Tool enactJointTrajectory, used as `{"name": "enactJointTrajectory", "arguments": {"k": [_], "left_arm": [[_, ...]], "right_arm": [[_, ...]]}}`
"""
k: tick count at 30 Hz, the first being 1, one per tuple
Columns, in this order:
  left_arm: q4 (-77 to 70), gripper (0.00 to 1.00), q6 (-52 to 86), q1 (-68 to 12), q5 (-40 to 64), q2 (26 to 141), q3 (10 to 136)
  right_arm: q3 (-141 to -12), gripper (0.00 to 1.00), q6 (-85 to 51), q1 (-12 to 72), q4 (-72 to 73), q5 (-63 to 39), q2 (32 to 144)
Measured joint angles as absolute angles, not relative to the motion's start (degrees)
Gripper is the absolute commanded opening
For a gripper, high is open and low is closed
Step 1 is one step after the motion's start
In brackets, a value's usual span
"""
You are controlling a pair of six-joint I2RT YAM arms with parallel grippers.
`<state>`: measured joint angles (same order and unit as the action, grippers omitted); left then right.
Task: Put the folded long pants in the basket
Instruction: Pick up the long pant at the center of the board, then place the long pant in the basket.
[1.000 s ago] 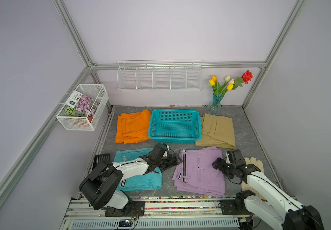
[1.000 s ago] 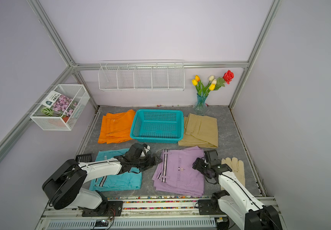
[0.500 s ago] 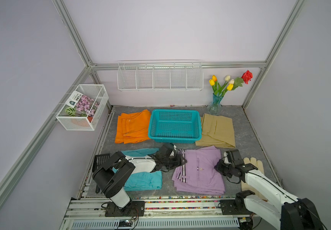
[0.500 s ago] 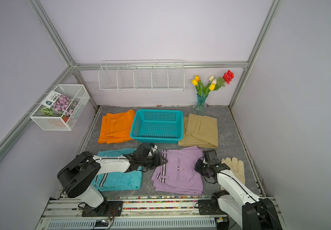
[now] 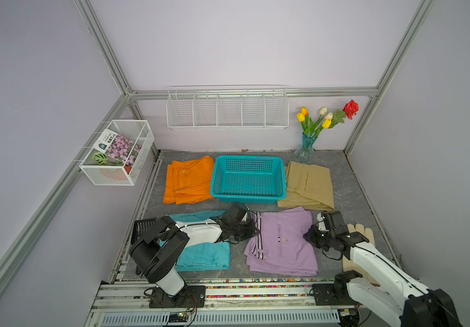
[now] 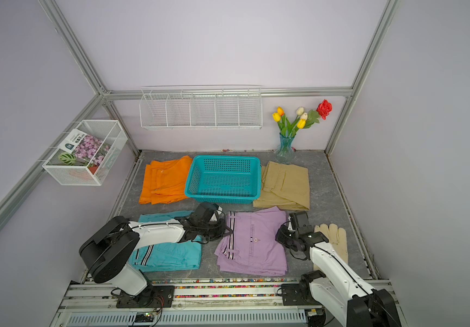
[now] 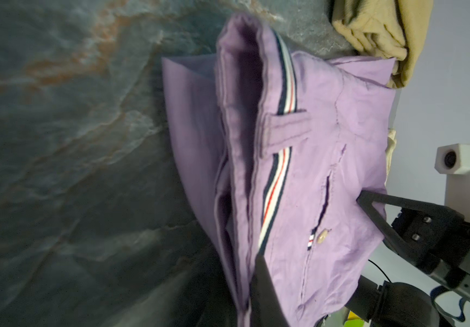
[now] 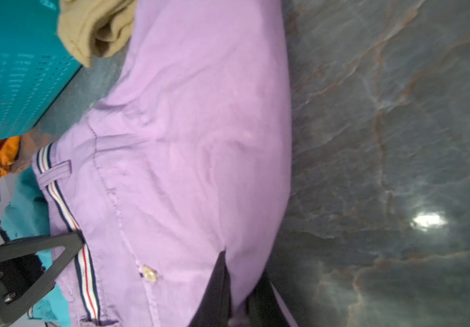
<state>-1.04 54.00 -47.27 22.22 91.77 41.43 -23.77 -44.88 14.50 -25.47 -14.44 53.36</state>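
The lilac pants (image 5: 280,240) lie flat on the grey marbled floor (image 5: 350,198) at the near side, striped waistband toward the left arm. The left gripper (image 5: 256,230) is clamped on that waistband edge. The left wrist view shows one dark finger (image 7: 266,286) lying over the fabric, its partner hidden beneath. The right gripper (image 5: 307,236) is pinched on the opposite edge, with both fingers (image 8: 219,283) closed over a fold of lilac cloth in the right wrist view. The basket (image 5: 249,195), turquoise and with nothing in it, stands directly beyond the lilac pants with a strip of bare floor between them. The orange pants (image 5: 188,181) lie against the basket's left wall and the khaki pants (image 5: 308,184) against its right. The near corner of the khaki pants sits just beside the far corner of the lilac pants (contact cannot be confirmed). The left arm reaches across the turquoise pants (image 5: 205,254), covering much of them. A cream glove (image 5: 365,232) lies beside the right arm, partly hidden by it. Behind, a vase (image 5: 305,148) of flowers stands in the far right corner. A white wire shelf (image 5: 226,110) and a mesh basket (image 5: 118,153) hang on the walls, well clear of the floor.
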Motion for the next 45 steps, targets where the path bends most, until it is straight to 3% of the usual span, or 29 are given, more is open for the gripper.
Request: {"name": "enactJointTrajectory", "arguments": {"k": [11,17,21,27,32,37,41,45], "left_arm": [[13.74,0.0,51.75,-47.33,19.53,72.01,49.01],[24.45,0.0,49.47,-46.19,17.58,68.51,56.71],[28.38,0.0,47.31,-35.9,22.79,68.23,63.61],[32.42,0.0,41.98,-25.32,25.65,76.9,78.17],[34.17,0.0,39.09,-21.28,26.83,90.61,93.17],[29.87,0.0,39.79,-13.47,33.93,104.62,99.44],[30.02,0.0,38.54,-11.29,34.48,114.28,102.39],[30.39,0.0,37.56,-11.55,34.35,116.66,101.82]], "right_arm": [[-39.13,0.0,-44.56,21.76,-38.46,-14.52,42.0],[-49.58,0.0,-44.07,22.98,-42.78,-14.66,49.84],[-61.01,0.0,-43.09,23.03,-42.78,-14.81,58.41],[-76.95,0.0,-42.65,23.53,-37.41,-16.19,75.02],[-93.23,0.0,-42.44,23.57,-36.4,-16.21,93.97],[-109.95,0.0,-39.59,23.55,-36.42,-16.97,109.91],[-114.93,0.0,-36.58,23.44,-36.53,-16.58,117.25],[-115.35,0.0,-35.03,22.24,-36.51,-17.58,122.67]]}}
